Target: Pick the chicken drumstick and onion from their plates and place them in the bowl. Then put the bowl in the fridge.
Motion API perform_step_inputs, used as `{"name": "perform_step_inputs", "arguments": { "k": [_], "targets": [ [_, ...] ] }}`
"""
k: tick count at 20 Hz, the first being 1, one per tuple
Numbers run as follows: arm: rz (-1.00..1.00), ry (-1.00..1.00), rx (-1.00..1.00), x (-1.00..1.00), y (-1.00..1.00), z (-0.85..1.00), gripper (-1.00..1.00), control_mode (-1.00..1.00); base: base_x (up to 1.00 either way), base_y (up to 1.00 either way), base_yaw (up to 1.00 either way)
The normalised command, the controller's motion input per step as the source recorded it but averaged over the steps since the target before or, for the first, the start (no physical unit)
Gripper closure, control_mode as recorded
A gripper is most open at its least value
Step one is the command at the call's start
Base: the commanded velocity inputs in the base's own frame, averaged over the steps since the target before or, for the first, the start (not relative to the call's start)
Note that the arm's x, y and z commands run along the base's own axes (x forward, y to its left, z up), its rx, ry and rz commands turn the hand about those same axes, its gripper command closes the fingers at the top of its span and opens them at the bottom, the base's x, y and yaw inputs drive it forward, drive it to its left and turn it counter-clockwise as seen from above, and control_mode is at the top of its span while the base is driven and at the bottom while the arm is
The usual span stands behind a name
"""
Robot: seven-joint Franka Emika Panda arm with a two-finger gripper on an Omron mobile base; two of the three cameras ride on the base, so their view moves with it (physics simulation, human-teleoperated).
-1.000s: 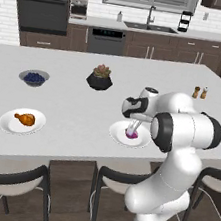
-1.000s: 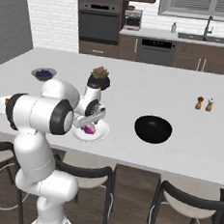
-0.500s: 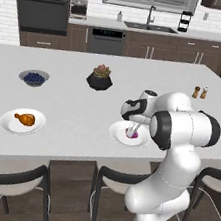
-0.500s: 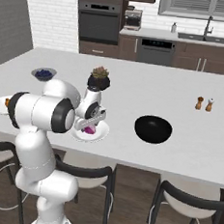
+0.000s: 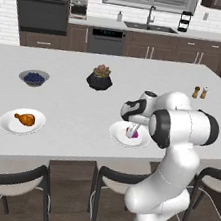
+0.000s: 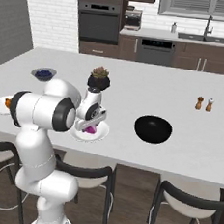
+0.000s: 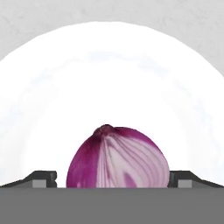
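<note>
Hand view: claw (image 7: 112,177) straddling onion (image 7: 117,158)

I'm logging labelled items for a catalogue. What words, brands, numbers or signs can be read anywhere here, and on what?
None can be read: the onion, plate, black bowl, shakers and oven carry no legible text.

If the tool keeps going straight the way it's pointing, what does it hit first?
Most likely the onion: it sits between the open tool tips, right ahead. Behind it lies the white plate. How much gap remains is unclear.
</note>
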Motion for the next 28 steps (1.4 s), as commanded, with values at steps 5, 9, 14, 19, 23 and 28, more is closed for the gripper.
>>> {"name": "perform_step_inputs", "arguments": {
  "k": [5,9,14,19,23,28],
  "targets": [
    [0.00,0.00,0.00,0.03,0.00,-0.18,1.00,-1.00,0.00,0.00,0.00],
    [0.00,0.00,0.00,0.00,0.00,0.00,1.00,-1.00,0.00,0.00,0.00],
    [0.00,0.00,0.00,-0.17,-0.06,0.13,1.00,-1.00,0.00,0.00,0.00],
    [-0.03,0.00,0.01,-0.71,-0.38,0.84,1.00,-1.00,0.00,0.00,0.00],
    [-0.12,0.01,0.04,-0.43,-0.44,0.99,1.00,-1.00,0.00,0.00,0.00],
    [-0.21,0.09,0.03,-0.02,-0.70,0.78,1.00,-1.00,0.00,0.00,0.00]
  ]
}}
